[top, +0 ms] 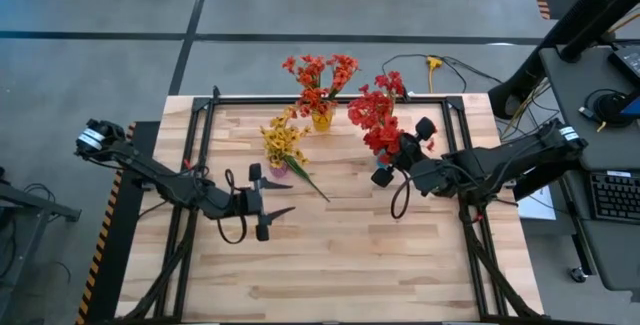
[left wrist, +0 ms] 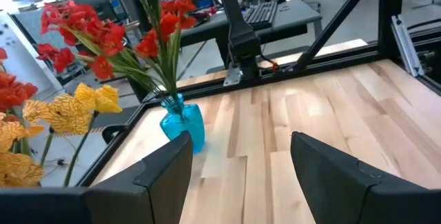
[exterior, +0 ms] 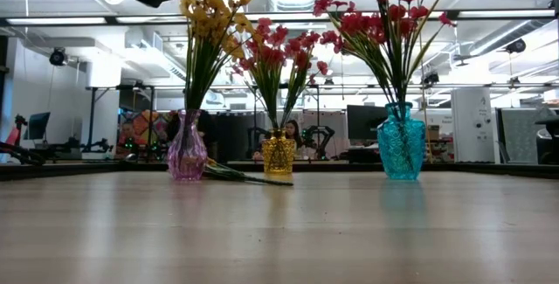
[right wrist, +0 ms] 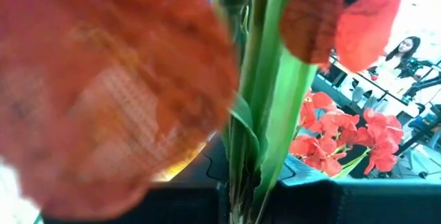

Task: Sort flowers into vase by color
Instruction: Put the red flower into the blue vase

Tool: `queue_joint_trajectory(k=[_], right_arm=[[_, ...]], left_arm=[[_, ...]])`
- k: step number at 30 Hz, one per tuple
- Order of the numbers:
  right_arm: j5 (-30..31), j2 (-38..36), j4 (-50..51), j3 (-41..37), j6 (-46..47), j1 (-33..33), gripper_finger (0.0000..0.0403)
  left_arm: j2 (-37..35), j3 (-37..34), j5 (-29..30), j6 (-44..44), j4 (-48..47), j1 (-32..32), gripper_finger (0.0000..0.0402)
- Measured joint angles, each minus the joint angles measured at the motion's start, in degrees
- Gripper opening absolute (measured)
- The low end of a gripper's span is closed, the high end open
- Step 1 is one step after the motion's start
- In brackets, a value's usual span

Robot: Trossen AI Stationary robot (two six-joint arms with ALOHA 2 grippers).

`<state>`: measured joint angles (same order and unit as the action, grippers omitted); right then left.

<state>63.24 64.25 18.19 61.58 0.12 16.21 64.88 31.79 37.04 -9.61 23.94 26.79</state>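
Observation:
Three vases stand in a row on the far half of the table. A pink vase (exterior: 187, 153) holds yellow flowers (top: 283, 140), a yellow vase (exterior: 278, 155) holds orange-red flowers (top: 318, 77), and a teal vase (exterior: 402, 148) holds red flowers (top: 376, 115). One loose green stem (top: 312, 183) lies flat on the wood beside the pink vase. My right gripper (top: 402, 153) sits high among the red sprays, shut on their stems. My left gripper (top: 262, 203) hovers open just near of the pink vase, touching nothing. My right gripper pinches the red flowers' green stems (right wrist: 251, 172) between its two fingers, high up and close under the blossoms. It comes in roughly level from the table's right side, across the stems. The stems stand upright with their lower ends in the teal vase (left wrist: 182, 124).
Black frame rails (top: 205, 135) edge the table, and cables lie on the floor beyond its far edge. The near half of the wooden top (top: 340, 265) is bare. People sit in the room behind (right wrist: 406, 48).

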Motion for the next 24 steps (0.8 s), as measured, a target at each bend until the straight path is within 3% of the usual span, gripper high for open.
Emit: queue_joint_trajectory(k=[24], right_arm=[[-0.47, 0.37, -3.76, -4.69, 0.95, -4.15, 0.0018]], left_arm=[[0.02, 0.00, 0.00, 2.65, -1.90, 0.00, 0.0227]])
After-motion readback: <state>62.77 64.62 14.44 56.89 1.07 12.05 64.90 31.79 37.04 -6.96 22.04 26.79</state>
